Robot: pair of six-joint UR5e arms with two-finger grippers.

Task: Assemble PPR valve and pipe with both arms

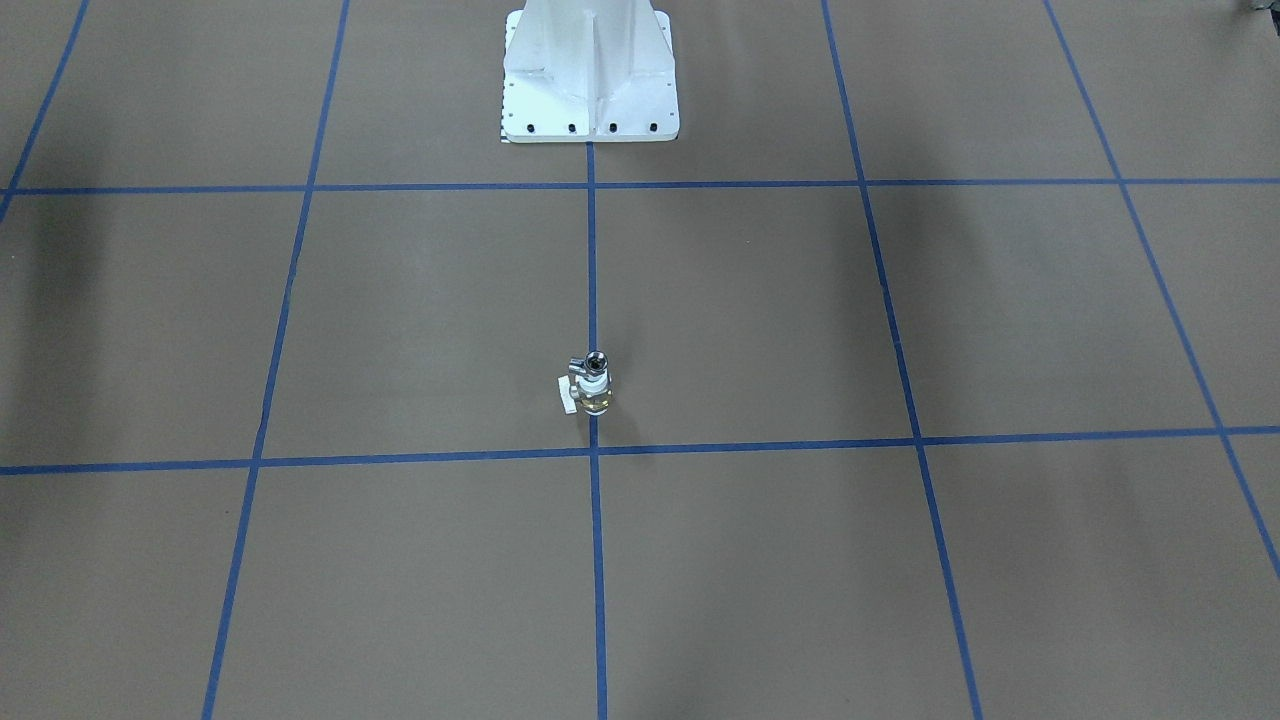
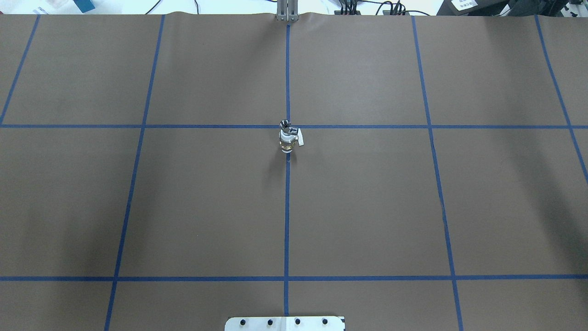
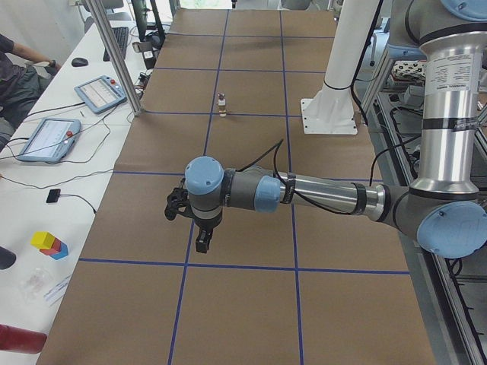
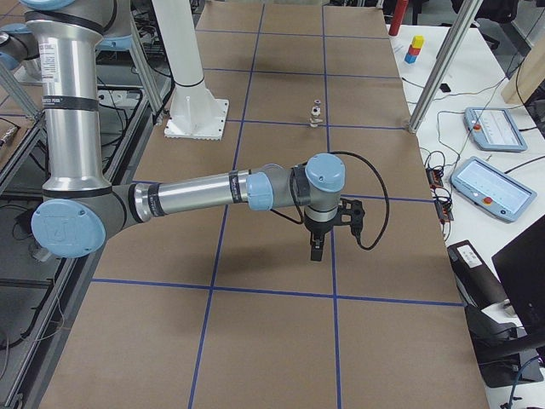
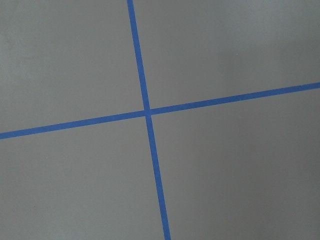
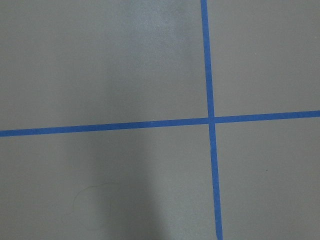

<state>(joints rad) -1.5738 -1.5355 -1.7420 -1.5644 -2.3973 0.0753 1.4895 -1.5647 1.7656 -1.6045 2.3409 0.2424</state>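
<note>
Left tool (image 3: pixel 202 247) hovering, silver pipe (image 1: pixel 596 361) atop valve (image 1: pixel 593 396)

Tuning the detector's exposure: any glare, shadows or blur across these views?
Front-facing: soft broad shadows on the table at the view's left and right; the pipe shows specular highlights atop the PPR valve, both small yet sharp. Right wrist: pale glare patch top centre, darker band below it. Left wrist: evenly lit, tape lines crisp.

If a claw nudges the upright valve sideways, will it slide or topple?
Probably topples: the PPR valve stands tall on a narrow end, with the pipe on top. Its round body would likely roll afterwards, though the side handle may stop it. Looks rigid, not floppy.
</note>
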